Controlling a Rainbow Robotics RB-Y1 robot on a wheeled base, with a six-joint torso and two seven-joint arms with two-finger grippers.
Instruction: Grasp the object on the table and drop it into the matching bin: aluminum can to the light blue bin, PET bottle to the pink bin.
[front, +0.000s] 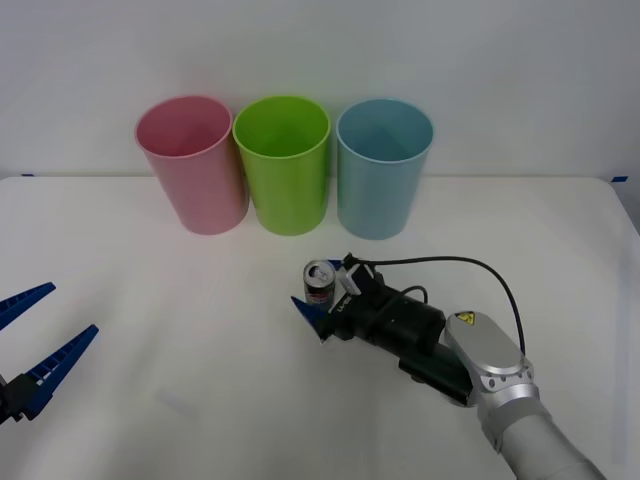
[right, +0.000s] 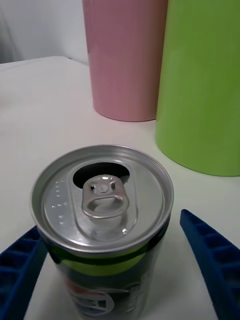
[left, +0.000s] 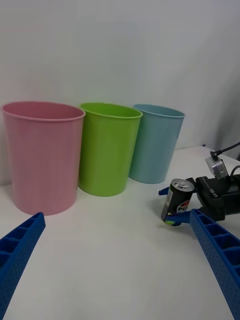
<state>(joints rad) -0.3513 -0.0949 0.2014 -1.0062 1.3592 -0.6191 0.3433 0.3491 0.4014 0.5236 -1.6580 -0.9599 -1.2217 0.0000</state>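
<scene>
**Can between my right fingers**

My right gripper (front: 318, 287) straddles the upright aluminum can (front: 319, 282) on the table (front: 150, 300), fingers spread, gaps either side, before the green bin. My left gripper (front: 35, 345) waits open, well apart.

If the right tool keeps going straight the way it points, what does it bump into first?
Probably the aluminum can: it already stands between the open fingers of the right tool. Beyond it, the pink bin seems next in line, though depth is hard to judge.
</scene>
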